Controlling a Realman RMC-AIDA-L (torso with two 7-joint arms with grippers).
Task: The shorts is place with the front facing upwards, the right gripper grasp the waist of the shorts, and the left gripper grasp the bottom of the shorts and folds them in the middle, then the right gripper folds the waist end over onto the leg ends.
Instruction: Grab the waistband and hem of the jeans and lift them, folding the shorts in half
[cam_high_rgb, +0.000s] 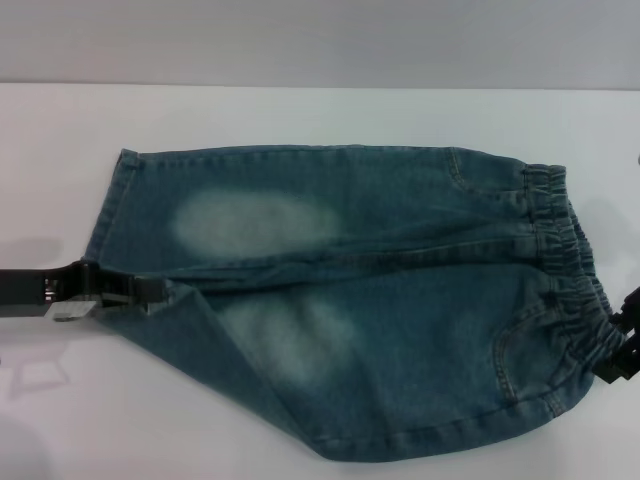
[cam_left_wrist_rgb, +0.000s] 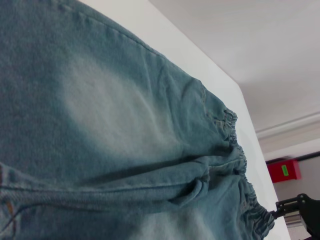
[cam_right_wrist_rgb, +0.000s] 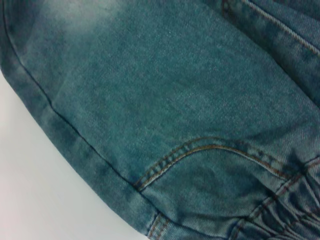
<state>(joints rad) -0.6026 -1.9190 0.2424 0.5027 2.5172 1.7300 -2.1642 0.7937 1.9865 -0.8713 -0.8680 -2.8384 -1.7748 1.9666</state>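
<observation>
Two grippers are engaged on one garment, so read the scene from the largest item down. The table (cam_high_rgb: 60, 140) is white and carries the shorts (cam_high_rgb: 400, 300), which lie front side up across it, legs toward your left and waistband toward your right. The near leg is drawn up at its hem corner, so its lower edge runs diagonally across the table.

The waist (cam_high_rgb: 565, 260) is the gathered elastic band at the right-hand end. The bottom of the shorts (cam_high_rgb: 105, 215) is at the left-hand end; only the far leg's hem lies flat.

The left gripper (cam_high_rgb: 128, 291) is clamped on the near leg's hem corner. The right gripper (cam_high_rgb: 622, 345) sits at the near end of the waist, touching the band; whether it is closed on the fabric cannot be told.

The step in hand appears to be the lengthwise fold. To do it well:
- Raise both ends together and level.
- Carry the near half over the far half.
- Align hem on hem and band on band before releasing.
- Keep the denim taut to avoid creasing.
</observation>
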